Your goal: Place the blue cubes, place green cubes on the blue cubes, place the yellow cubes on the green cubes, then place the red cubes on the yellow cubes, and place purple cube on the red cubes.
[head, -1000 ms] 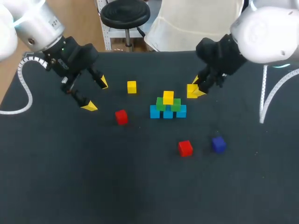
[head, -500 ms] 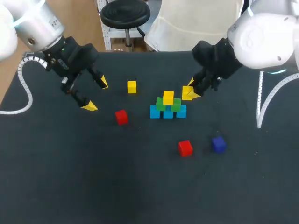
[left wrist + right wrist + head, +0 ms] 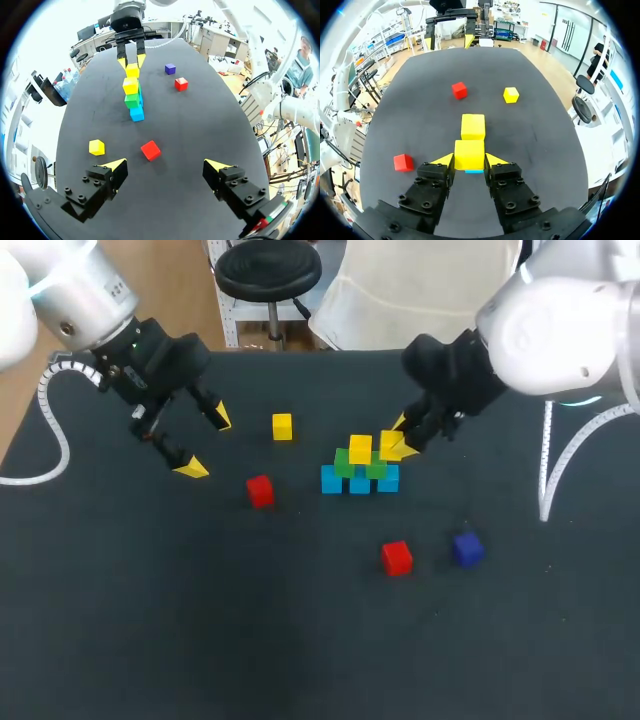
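Three blue cubes [image 3: 360, 483] lie in a row mid-table, with two green cubes [image 3: 345, 462] on them and one yellow cube [image 3: 360, 449] on top. My right gripper [image 3: 398, 444] is shut on a second yellow cube [image 3: 469, 154], held just right of the top yellow one [image 3: 473, 126] and over the right green cube. A sliver of blue cube [image 3: 474, 171] shows under it. My left gripper [image 3: 200, 443] hangs open and empty at the far left. In its wrist view, the left gripper [image 3: 167, 167] looks out at the stack [image 3: 132, 97].
Loose on the table are a yellow cube [image 3: 282, 426] behind and left of the stack, a red cube [image 3: 260, 490] to the stack's left, another red cube [image 3: 397, 557] in front of it, and a purple cube [image 3: 467, 548] at the front right.
My right gripper has carried its yellow cube leftward, from beside the stack to right next to the top yellow cube. The left arm has stayed put.
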Action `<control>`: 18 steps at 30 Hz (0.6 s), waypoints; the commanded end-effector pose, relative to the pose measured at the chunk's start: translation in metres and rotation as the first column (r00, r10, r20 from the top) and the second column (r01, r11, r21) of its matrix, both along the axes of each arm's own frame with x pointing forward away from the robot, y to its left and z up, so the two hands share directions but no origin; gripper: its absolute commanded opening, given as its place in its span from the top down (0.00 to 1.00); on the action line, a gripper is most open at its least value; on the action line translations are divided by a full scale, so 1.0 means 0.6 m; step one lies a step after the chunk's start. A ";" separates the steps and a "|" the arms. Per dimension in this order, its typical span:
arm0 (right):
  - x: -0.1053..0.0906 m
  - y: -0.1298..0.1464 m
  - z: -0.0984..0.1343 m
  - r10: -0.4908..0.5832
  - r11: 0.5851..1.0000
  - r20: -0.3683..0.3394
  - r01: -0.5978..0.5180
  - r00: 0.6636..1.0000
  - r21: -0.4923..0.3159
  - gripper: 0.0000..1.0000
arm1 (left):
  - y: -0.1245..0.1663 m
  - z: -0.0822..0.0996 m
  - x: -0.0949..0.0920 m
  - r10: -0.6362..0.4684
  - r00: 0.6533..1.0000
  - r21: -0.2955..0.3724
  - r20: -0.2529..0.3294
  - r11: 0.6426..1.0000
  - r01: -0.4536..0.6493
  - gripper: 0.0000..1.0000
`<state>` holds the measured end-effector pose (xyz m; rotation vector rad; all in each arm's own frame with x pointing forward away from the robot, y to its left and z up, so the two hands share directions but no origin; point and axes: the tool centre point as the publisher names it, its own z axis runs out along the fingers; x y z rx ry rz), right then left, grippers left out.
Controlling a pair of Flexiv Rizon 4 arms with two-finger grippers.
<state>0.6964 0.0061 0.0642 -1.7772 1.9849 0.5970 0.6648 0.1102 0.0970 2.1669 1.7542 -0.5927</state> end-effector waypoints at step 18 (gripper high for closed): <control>0.008 0.009 -0.012 0.009 0.999 -0.016 -0.010 1.000 -0.034 1.00 | 0.001 -0.001 0.000 -0.002 1.000 -0.001 0.001 1.000 0.002 0.00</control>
